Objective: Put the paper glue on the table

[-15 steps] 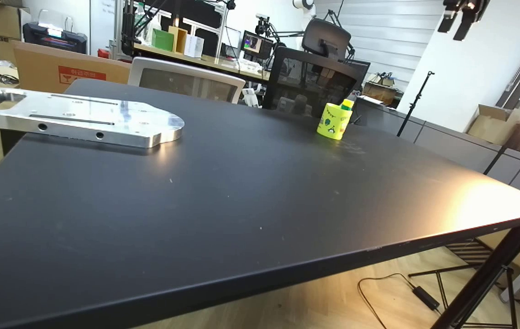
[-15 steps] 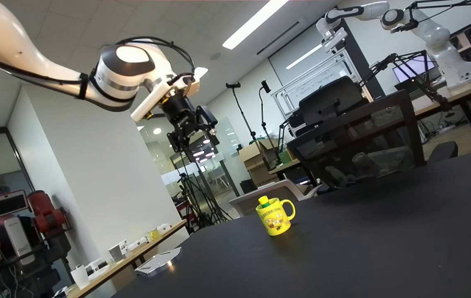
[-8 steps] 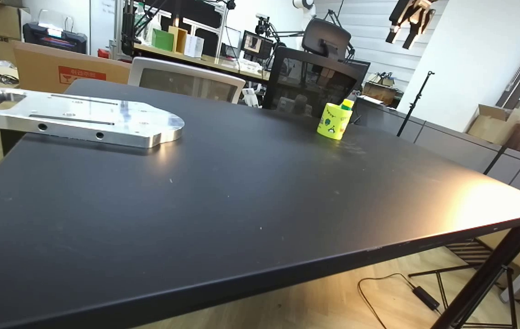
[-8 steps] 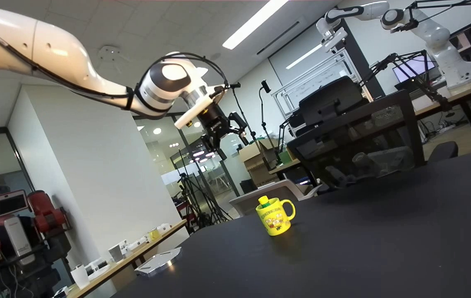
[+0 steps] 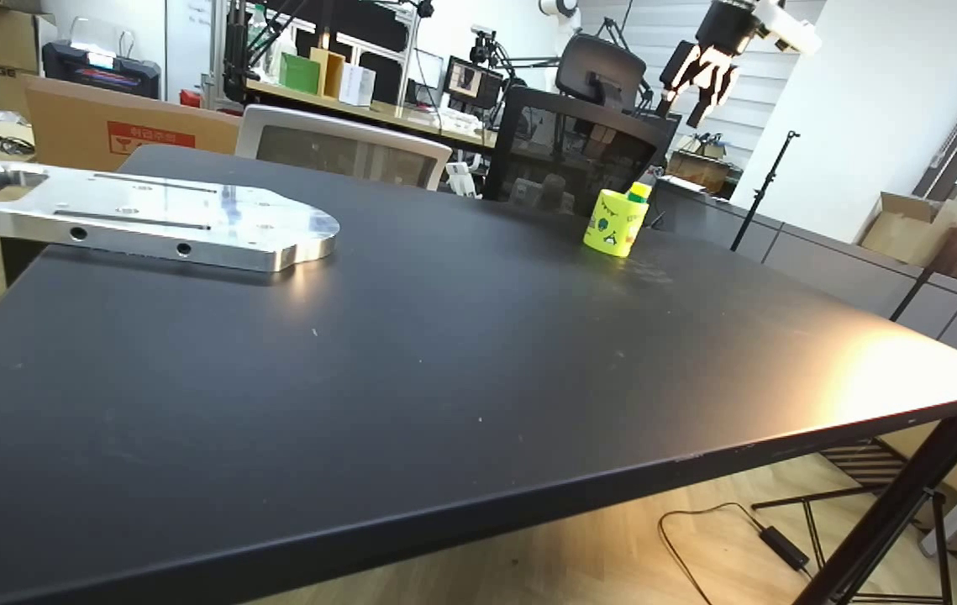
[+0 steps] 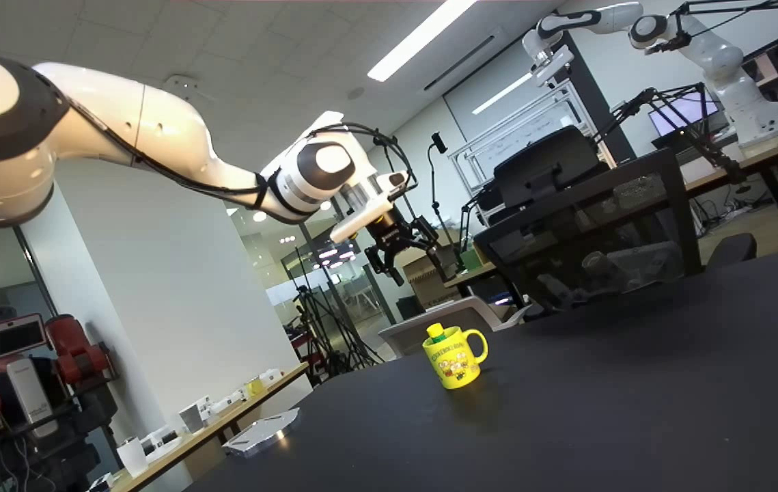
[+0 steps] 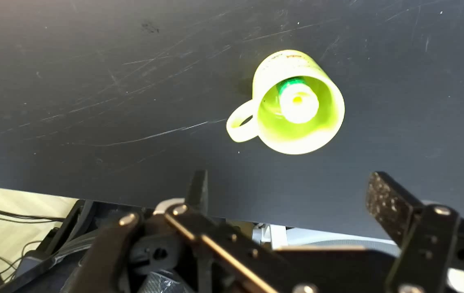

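The paper glue is a green bottle with a yellow cap (image 5: 638, 192), standing inside a yellow mug. Its cap also shows in an exterior view (image 6: 436, 332) and from above in the wrist view (image 7: 298, 103). Most of the bottle is hidden by the mug (image 5: 611, 225), which stands upright on the black table (image 5: 444, 378). The mug also shows in an exterior view (image 6: 455, 361) and in the wrist view (image 7: 288, 64), its handle at left there. My gripper (image 7: 289, 174) is open and empty. It hangs well above the mug in both exterior views (image 5: 680, 115) (image 6: 421, 279), touching nothing.
A thick silver metal plate (image 5: 142, 210) lies at the table's end, partly past the edge. A white-framed chair (image 5: 339, 143) and a black mesh chair (image 6: 593, 225) stand along a table edge. The table edge shows low in the wrist view.
The arm has swung across and come down, bringing the open gripper closer to the mug in both exterior views. The mug, the glue and the metal plate have not moved.
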